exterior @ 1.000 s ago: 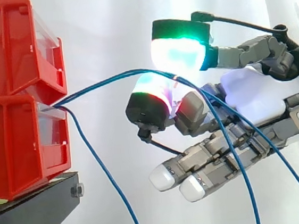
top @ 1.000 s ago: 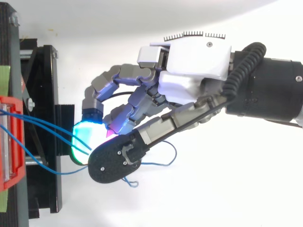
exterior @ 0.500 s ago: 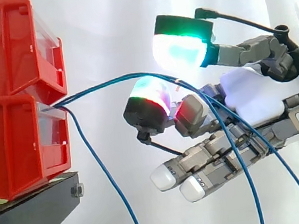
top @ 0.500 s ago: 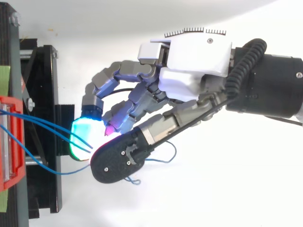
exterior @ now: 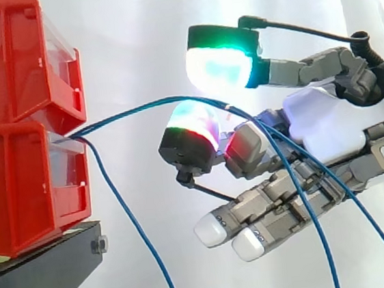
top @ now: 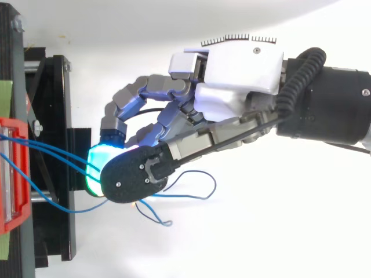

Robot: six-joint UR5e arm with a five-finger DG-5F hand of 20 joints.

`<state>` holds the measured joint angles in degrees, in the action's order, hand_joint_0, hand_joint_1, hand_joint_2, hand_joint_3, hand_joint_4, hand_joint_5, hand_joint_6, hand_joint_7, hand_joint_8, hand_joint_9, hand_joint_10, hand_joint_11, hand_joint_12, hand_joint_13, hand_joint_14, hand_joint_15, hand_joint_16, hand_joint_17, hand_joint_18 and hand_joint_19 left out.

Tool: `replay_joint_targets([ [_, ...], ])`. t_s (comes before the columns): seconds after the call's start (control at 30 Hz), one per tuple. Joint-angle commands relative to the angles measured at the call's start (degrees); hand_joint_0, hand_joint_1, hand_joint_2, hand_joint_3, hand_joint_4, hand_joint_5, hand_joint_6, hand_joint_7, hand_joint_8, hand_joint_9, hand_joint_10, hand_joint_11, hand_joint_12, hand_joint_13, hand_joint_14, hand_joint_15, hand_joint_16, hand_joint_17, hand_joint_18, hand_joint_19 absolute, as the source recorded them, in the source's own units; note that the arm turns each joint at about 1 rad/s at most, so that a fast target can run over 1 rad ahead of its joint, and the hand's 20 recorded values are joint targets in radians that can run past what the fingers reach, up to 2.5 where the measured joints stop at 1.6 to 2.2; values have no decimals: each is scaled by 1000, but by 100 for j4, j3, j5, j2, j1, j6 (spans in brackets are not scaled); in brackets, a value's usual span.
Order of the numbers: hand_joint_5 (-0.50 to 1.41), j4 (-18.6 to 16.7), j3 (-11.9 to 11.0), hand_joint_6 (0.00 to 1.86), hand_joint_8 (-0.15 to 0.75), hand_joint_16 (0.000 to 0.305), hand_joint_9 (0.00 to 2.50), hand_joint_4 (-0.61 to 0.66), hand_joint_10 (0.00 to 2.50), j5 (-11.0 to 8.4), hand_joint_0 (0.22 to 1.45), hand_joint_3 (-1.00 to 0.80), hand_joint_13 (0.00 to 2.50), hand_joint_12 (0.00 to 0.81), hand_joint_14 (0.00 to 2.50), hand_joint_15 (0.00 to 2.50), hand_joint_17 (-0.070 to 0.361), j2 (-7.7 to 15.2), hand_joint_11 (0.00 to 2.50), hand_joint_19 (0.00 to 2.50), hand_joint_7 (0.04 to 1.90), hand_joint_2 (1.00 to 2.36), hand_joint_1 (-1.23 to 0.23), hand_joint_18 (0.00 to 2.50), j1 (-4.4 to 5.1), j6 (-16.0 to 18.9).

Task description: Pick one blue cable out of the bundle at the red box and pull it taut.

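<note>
Two blue cables [exterior: 133, 110] come out of the lower red bin [exterior: 18, 190] and arc right across the top of a glowing finger pad [exterior: 191, 120]. The hand [exterior: 327, 126] reaches in from the right. Its thumb pad [exterior: 220, 69], glowing green and cyan, hovers just above the cables with a small gap. Nothing pinches them, and the lower fingers stretch out straight beneath. A third blue cable [exterior: 135, 225] hangs down from the bin. From above, the thumb's black back [top: 130, 179] covers the finger pad, and a loose cable end [top: 191, 196] curls beside it.
A second red bin [exterior: 11, 60] is stacked on the lower one, both on a black stand [exterior: 41, 277]. A white curtain hangs behind. The cables droop past the hand toward the lower right.
The thumb pad has lifted off the finger pad and shifted left toward the bins. From above it now lies over the finger pad, and the loose cable end shows further.
</note>
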<state>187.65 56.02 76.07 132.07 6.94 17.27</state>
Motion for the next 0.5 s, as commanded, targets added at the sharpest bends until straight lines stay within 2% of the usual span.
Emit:
replay_joint_targets([
  [0.0,-200,0,5,898,317,47,1018,95,11,4,655,-500,593,375,9,275,106,3,1072,167,847,1000,-731,546,0,-31],
  [0.13,-212,0,5,906,300,47,963,85,10,4,711,-500,596,370,10,262,106,-6,1066,124,827,1000,-843,561,0,-57],
  [0.27,-217,0,14,906,296,47,951,100,10,4,700,-500,595,365,9,269,106,3,1061,122,814,1000,-861,566,0,-171],
  [0.33,-218,0,14,901,303,47,946,110,10,4,618,-500,588,366,9,275,106,-6,1064,159,804,1000,-806,564,-9,-233],
  [0.47,-214,0,14,886,323,49,959,124,9,4,549,-500,590,384,9,286,111,-6,1055,191,792,1000,-708,569,-9,-435],
])
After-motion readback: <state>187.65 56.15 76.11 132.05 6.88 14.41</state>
